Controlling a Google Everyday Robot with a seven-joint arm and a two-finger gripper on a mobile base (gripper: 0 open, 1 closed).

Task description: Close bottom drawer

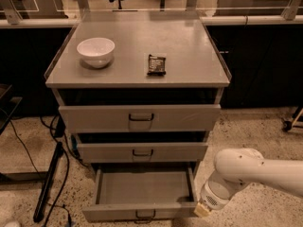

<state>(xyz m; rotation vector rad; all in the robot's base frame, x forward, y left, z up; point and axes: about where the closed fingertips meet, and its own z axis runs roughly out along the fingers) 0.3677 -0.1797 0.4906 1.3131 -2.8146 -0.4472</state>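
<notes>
The bottom drawer is the lowest of three grey cabinet drawers. It is pulled far out and its inside looks empty. Its small dark loop handle sits at the middle of the low front panel. My white arm reaches in from the lower right. The gripper is at its low end, right by the drawer's front right corner; I cannot tell whether it touches the panel. The middle drawer and the top drawer stick out only slightly.
A white bowl and a dark snack packet lie on the cabinet top. Black cables and a dark stand are on the speckled floor at the left. A chair wheel shows at the right edge.
</notes>
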